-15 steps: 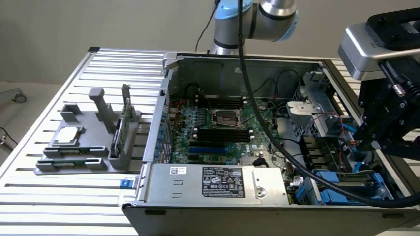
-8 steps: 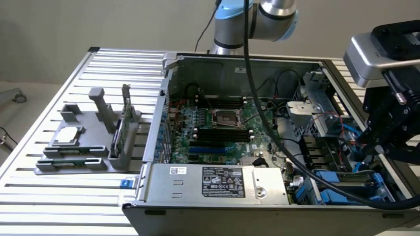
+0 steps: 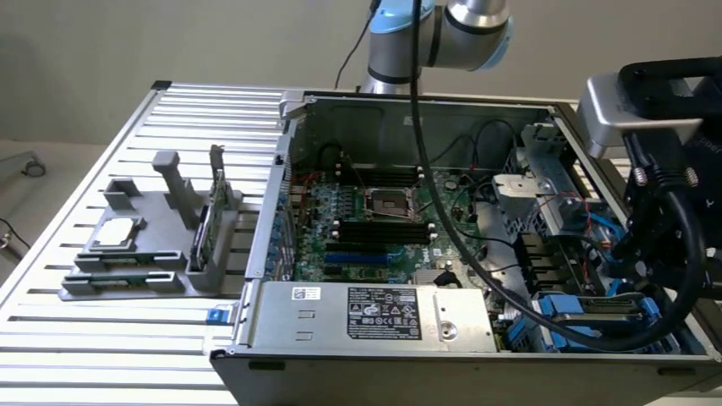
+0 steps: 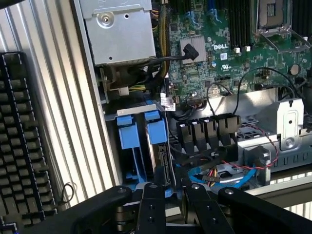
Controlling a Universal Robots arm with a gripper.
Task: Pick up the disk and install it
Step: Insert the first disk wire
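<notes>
Wrist view shows the gripper (image 4: 173, 186) drawn narrow just above the end of the disk (image 4: 163, 165), which stands on edge in the drive bay (image 4: 139, 110) beside a second blue carrier (image 4: 127, 132). That bay sits in the near corner of the computer case (image 3: 451, 359), at the exterior view's right.

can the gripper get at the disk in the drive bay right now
Probably yes. The gripper sits right over the disk, which stands on edge in the bay with its near edge bare. The cables beside it lie close but seem not to cross it.
</notes>
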